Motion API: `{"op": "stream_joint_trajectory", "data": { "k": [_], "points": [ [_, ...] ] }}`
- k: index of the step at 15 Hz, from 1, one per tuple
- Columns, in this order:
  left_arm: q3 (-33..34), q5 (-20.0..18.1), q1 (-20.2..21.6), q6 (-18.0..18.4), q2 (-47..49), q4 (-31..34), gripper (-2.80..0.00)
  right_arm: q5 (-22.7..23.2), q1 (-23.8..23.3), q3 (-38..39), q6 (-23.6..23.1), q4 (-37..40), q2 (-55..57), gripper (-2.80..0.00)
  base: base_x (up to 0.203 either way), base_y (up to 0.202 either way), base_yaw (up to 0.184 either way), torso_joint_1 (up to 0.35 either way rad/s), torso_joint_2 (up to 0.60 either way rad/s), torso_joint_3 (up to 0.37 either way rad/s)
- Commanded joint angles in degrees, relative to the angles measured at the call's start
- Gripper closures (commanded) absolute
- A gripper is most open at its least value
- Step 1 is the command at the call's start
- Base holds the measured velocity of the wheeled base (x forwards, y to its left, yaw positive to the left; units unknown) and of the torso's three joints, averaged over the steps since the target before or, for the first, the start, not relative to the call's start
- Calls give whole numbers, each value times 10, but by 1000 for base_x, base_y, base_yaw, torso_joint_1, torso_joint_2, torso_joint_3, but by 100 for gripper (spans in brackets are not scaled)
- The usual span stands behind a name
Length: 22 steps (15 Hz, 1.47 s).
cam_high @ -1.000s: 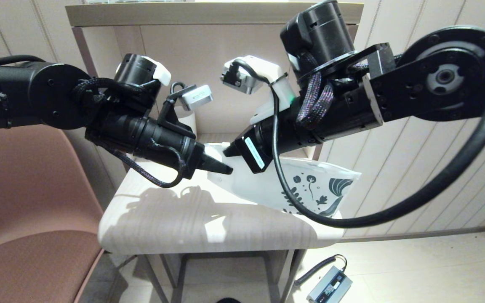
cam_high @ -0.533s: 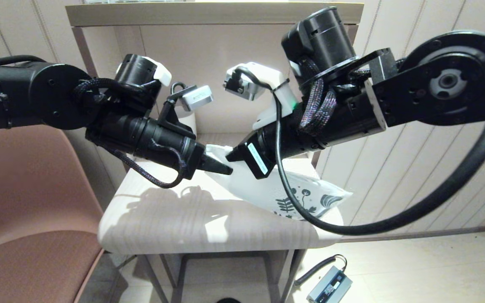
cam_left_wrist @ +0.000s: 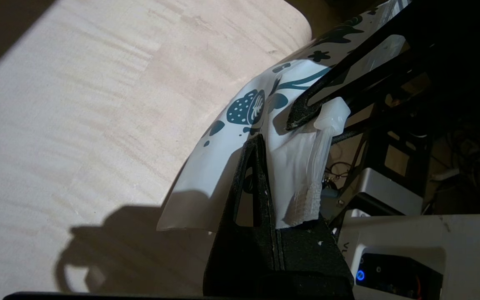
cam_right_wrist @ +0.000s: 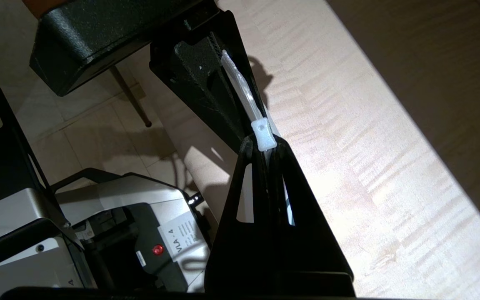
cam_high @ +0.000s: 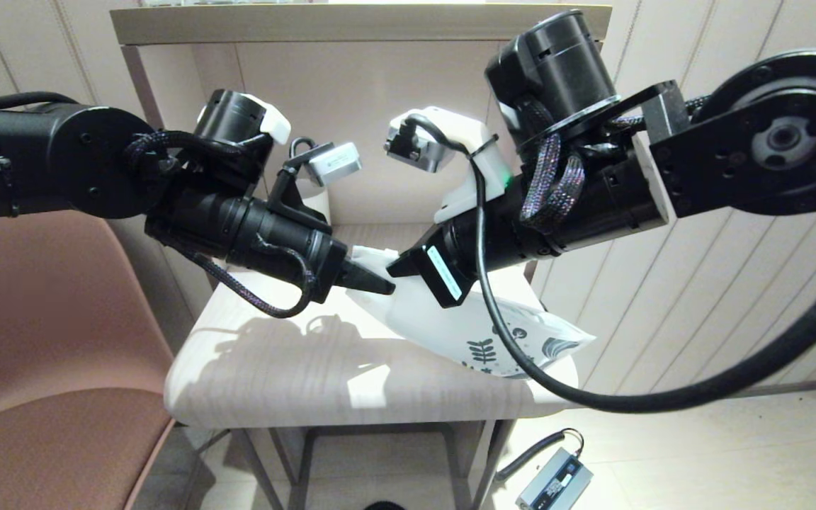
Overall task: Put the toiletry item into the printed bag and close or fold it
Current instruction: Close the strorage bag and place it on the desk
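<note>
The printed bag hangs above the small wooden table, its leaf-printed end drooping toward the table's right edge. My left gripper is shut on the corner of its zip-strip edge. My right gripper meets it tip to tip and is shut on the same strip, with the white slider right at its fingertips. In the left wrist view the bag curves away below the left gripper. The right gripper faces the left fingers. The comb is hidden.
A white mug peeks out behind the left arm at the back of the table. A brown chair stands to the left. A grey device with a cable lies on the floor below. A shelf wall rises behind.
The right gripper has shifted slightly right along the zip strip. The bag's printed end has dropped lower and turned toward the table edge. The left gripper has held its place.
</note>
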Motion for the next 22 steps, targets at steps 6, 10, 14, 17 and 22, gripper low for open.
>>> {"op": "stream_joint_trajectory", "data": {
  "k": [6, 10, 14, 17, 22],
  "points": [
    [1, -2, 0, 0, -1, 2, 0, 1, 4, -4, -7, -3, 6, 0, 0, 0, 0, 0, 0, 0],
    [1, -2, 0, 0, -3, 2, 0, 1, 5, -7, -6, -3, 5, 0, 0, 0, 0, 0, 0, 0],
    [2, -2, 0, 0, -3, 2, 0, 1, 4, -7, -12, -3, 3, -280, 0, 0, 0, 0, 0, 0],
    [2, -2, 0, 0, -1, 2, 0, 2, 5, -12, -10, -3, 5, -280, 0, 0, 0, 0, 0, 0],
    [2, -2, 0, 0, 1, 2, 0, 2, 5, -43, -9, -3, 16, -280, 0, 0, 0, 0, 0, 0]
  ]
}}
